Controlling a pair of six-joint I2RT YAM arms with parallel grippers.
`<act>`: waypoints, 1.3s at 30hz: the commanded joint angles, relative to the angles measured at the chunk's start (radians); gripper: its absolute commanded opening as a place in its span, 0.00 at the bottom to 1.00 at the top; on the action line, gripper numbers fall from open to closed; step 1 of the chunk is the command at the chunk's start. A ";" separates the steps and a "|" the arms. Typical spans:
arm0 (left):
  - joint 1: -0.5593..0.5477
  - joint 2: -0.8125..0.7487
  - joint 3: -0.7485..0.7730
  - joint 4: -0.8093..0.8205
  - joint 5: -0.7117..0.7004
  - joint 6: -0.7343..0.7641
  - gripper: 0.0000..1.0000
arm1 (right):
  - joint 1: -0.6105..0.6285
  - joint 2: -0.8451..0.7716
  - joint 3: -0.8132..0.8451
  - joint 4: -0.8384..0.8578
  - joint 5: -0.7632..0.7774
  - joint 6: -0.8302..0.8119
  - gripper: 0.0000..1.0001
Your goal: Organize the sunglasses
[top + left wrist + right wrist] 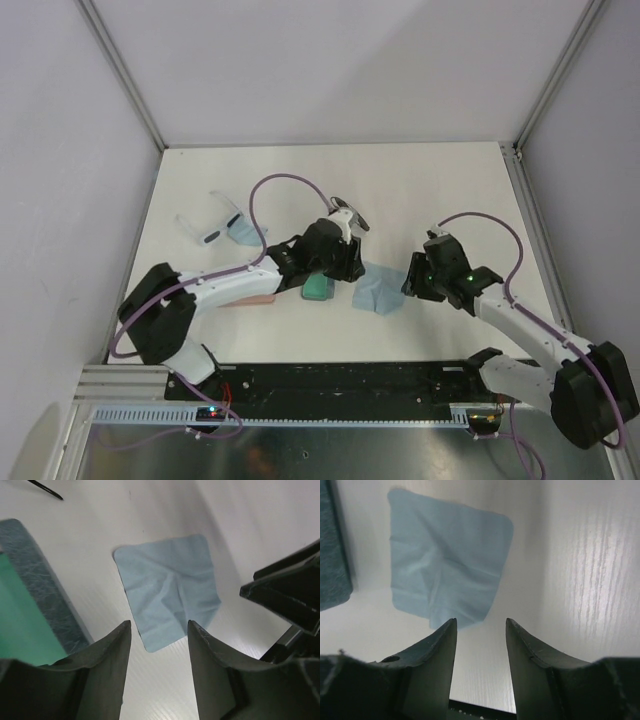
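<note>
White-framed sunglasses (205, 228) lie far to the left of the left gripper (352, 270), well apart from it, with one blue cloth (243, 233) touching their right side. Pink case (250, 299) lies beneath the left forearm, behind the gripper. Teal-lined case (318, 290), open and grey-blue outside, sits just left of the left gripper; in the left wrist view it fills the left edge (30, 605) beside the left finger. Dark sunglasses (338, 202) lie just beyond the left wrist, largely hidden by it; a thin dark rod at the top-left corner of the left wrist view (45, 490) cannot be identified with certainty. Left gripper (157, 627): fingers spread, holding nothing, above the table with the second blue cloth (167, 587) directly ahead of the gap. This cloth (378, 292) lies flat and creased between the two grippers, touched by neither. Right gripper (410, 280) stands just right of the cloth, facing the left one; in its wrist view (480, 622) the fingers are likewise spread and empty, the cloth (445, 555) ahead and slightly left, the case edge (332, 555) at far left.
</note>
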 commanded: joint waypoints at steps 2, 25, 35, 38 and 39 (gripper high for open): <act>-0.025 0.067 0.070 0.004 0.053 0.053 0.51 | 0.009 0.080 0.004 0.108 0.120 0.019 0.47; -0.128 0.076 -0.011 -0.009 0.034 0.008 0.45 | -0.096 0.441 0.055 0.311 0.039 -0.063 0.20; -0.172 0.198 0.066 -0.009 0.014 0.015 0.42 | -0.104 0.367 0.050 0.240 0.046 -0.077 0.03; -0.174 0.232 0.091 -0.009 0.010 0.029 0.42 | -0.105 0.363 0.050 0.237 0.036 -0.079 0.11; -0.175 0.242 0.096 -0.010 0.009 0.033 0.43 | -0.107 0.359 0.050 0.238 0.030 -0.080 0.12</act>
